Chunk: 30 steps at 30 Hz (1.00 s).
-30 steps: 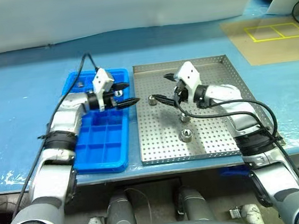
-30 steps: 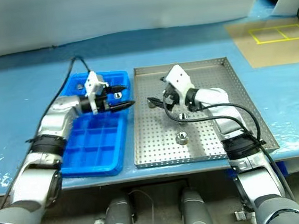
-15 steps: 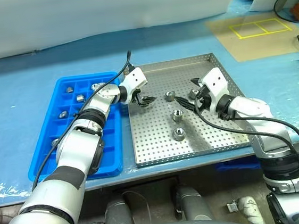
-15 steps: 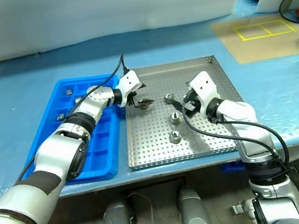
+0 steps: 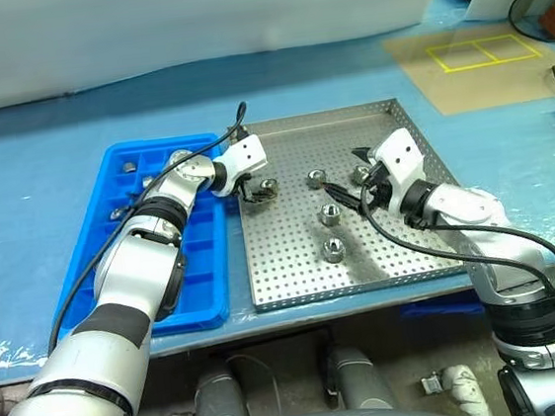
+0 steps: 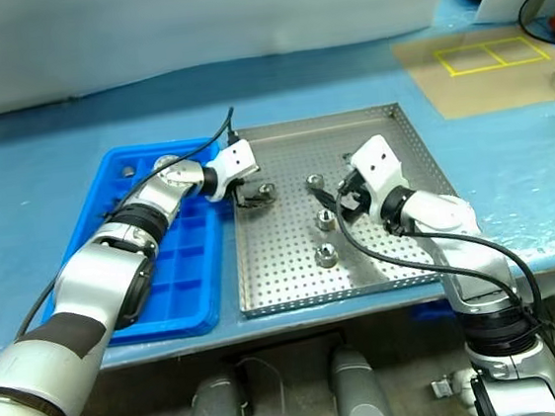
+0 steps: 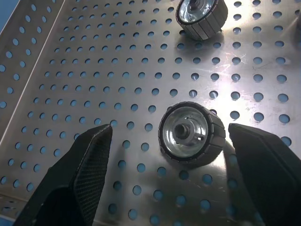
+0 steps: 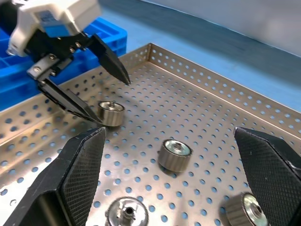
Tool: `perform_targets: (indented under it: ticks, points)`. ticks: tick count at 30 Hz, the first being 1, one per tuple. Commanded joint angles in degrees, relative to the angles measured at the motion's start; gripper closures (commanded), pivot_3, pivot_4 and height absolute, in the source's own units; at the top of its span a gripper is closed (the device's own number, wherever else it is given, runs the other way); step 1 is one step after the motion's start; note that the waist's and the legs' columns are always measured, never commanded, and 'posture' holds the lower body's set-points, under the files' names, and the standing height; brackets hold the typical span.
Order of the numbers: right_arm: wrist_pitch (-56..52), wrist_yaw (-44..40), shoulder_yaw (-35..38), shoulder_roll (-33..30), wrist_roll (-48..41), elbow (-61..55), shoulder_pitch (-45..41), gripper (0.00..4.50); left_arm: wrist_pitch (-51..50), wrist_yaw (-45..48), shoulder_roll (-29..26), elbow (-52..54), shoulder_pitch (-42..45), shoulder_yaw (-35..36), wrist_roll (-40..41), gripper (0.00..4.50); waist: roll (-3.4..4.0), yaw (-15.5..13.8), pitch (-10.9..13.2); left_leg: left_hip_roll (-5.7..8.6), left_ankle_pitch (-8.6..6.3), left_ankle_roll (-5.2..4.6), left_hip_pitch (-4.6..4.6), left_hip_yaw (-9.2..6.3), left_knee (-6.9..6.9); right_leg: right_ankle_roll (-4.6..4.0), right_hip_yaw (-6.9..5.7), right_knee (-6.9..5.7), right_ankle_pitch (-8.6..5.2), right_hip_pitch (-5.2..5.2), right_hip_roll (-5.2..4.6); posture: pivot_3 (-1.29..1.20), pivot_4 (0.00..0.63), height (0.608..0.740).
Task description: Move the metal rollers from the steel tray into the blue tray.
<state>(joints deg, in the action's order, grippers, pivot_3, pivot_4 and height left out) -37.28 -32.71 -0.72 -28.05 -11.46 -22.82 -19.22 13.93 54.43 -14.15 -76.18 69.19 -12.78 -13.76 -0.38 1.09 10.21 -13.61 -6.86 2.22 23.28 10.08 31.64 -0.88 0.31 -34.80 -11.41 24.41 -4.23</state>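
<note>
The steel tray [image 5: 401,245] lies in the middle of the table, with the blue tray [image 5: 200,276] against its left side. Several metal rollers stand on the steel tray. One roller [image 5: 268,186] near its left rim sits between the fingers of my left gripper [image 5: 254,191], which is open; in the left wrist view both fingers [image 7: 89,160] stand clear of this roller [image 7: 190,135]. My right gripper [image 5: 345,173] hangs open above the tray's right half, near another roller [image 5: 360,172], holding nothing. A few rollers [image 5: 129,167] lie in the blue tray's far compartments.
More rollers [image 5: 329,213] [image 5: 333,250] stand in the tray's middle and front. A brown board with a yellow taped rectangle [image 5: 480,53] lies at the back right. The table's front edge runs just below both trays. Cables trail from both wrists.
My left gripper has gone from above the blue tray to the steel tray and come down around a roller. My right gripper has drawn back to the right a little.
</note>
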Motion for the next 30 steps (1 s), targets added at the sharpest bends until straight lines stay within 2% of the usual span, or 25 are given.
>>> perform_targets:
  ticks: [1, 16, 22, 26, 30]
  points:
    - [0.5, 0.3, -0.2, -0.5, 0.0, -1.3, -1.2, 0.00, 0.3, -2.0, 0.7, 0.3, 0.4, 1.4, 0.4, 0.36, 0.00, -0.1, 0.0, 0.01, 0.00, 0.00, 0.00, 0.00, 0.00, 0.00, 0.00, 0.00, 0.00, -0.01, -0.01, -0.57, 0.150, 0.740]
    - [1.7, 1.2, -0.6, -1.3, 1.4, -0.3, -0.2, 0.00, -3.9, -5.9, 1.9, -0.5, -1.7, 0.2, -2.2, 0.36, 0.01, 0.9, 0.0, -0.01, 0.00, 0.00, -0.09, 0.01, 0.01, 0.00, 0.01, 0.00, 0.00, -0.05, 0.00, -0.58, 0.150, 0.740]
    - [2.0, 1.6, -0.5, -1.3, 1.7, -0.3, 0.2, 0.00, -4.7, -4.8, 2.1, -0.5, -1.6, 0.0, -2.5, 0.36, 0.01, 1.5, 0.0, -0.02, -0.01, 0.00, -0.09, 0.01, 0.00, 0.00, 0.00, 0.03, 0.00, -0.05, 0.01, -0.59, 0.150, 0.740]
    - [2.2, 1.9, -0.4, -1.3, 1.8, -0.1, 0.3, 0.00, -4.9, -4.7, 1.8, -0.5, -1.6, -0.3, -3.1, 1.21, 0.01, 1.5, 0.0, 0.00, -0.01, -0.01, -0.08, 0.01, -0.01, 0.00, 0.01, 0.06, 0.00, -0.05, 0.01, -0.59, 0.150, 0.740]
    - [2.4, 2.1, -0.5, -1.2, 2.0, 0.2, 0.1, 0.00, -4.3, -4.0, 1.5, -0.4, -1.7, -0.3, -3.3, 1.21, 0.01, 1.6, 0.0, -0.02, -0.01, -0.01, -0.10, 0.01, -0.02, 0.01, 0.01, 0.05, 0.00, -0.05, 0.01, -0.58, 0.150, 0.740]
